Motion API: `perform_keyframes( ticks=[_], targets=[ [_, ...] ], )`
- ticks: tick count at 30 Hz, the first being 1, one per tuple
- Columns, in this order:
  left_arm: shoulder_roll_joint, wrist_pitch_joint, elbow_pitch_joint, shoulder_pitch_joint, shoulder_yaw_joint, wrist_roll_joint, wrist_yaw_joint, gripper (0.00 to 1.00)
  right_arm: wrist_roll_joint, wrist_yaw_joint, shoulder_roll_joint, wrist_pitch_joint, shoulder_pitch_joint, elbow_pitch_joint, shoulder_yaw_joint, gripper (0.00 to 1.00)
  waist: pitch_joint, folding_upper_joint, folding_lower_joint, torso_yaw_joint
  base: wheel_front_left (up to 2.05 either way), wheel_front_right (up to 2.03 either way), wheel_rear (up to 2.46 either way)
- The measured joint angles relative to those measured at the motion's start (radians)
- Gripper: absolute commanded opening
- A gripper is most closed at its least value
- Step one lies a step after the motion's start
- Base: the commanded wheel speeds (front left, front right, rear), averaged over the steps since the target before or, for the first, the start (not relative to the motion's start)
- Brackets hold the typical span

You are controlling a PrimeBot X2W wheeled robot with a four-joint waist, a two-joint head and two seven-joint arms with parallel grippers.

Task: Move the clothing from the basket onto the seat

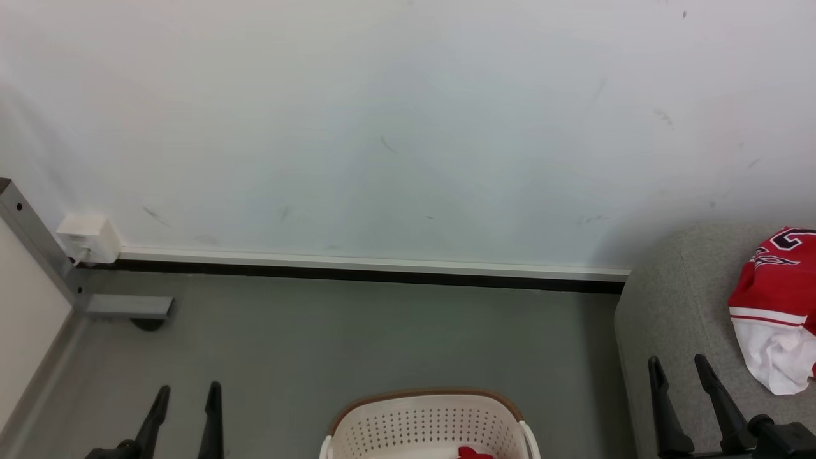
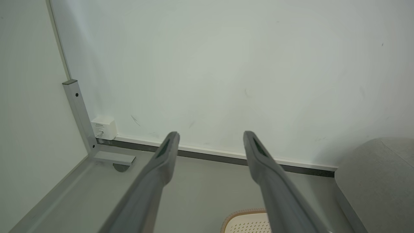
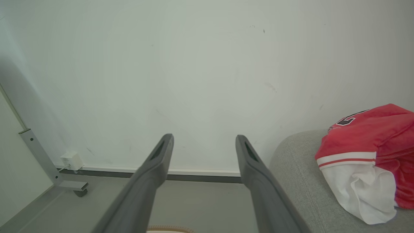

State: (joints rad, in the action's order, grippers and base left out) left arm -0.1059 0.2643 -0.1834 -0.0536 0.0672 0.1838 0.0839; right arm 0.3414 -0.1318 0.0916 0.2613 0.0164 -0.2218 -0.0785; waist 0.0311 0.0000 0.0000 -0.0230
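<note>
At six o'clock, red clothing point(image 1: 475, 454) hides low in the basket point(image 1: 427, 421); my left gripper point(image 1: 190, 387) and right gripper point(image 1: 677, 360) gape empty, and a blind reach may snag its rim.

Red garment point(image 1: 774, 287): numeral cut off (lettering illegible).

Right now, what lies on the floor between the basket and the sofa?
Nothing lies there. In the head view, the floor between the basket and the sofa is bare.

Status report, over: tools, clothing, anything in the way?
Left tool and right tool open, empty. One red garment on sofa; a red piece in basket. No obstacle seen.
</note>
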Motion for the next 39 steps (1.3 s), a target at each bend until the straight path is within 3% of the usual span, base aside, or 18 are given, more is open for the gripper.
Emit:
perform_keyframes(
  ticks=[12, 21, 28, 39],
  targets=[
    [0.019, 0.000, -0.012, 0.022, 0.022, -0.031, 0.030, 1.00, -0.003, 0.000, 0.003, 0.000, 0.020, 0.008, 0.001, 1.00, -0.023, 0.0000, 0.0000, 0.020, 0.00, 0.00, 0.00],
    [0.026, 0.000, -0.044, 0.100, -0.026, -0.032, 0.041, 1.00, -0.028, 0.000, 0.016, 0.000, 0.088, 0.060, 0.023, 1.00, -0.102, 0.0000, 0.0000, 0.053, 0.00, 0.00, 0.00],
    [0.020, 0.000, -0.134, 0.193, -0.119, 0.008, 0.045, 1.00, -0.046, 0.000, 0.030, 0.000, 0.175, 0.111, 0.048, 1.00, -0.194, 0.0000, 0.0001, 0.091, 0.00, 0.00, 0.00],
    [-0.058, 0.000, -0.373, 0.398, -0.346, 0.149, 0.048, 1.00, -0.061, 0.000, 0.043, 0.000, 0.305, 0.177, 0.069, 1.00, -0.343, 0.0000, 0.0003, 0.169, 0.00, 0.00, 0.00]
  ],
)
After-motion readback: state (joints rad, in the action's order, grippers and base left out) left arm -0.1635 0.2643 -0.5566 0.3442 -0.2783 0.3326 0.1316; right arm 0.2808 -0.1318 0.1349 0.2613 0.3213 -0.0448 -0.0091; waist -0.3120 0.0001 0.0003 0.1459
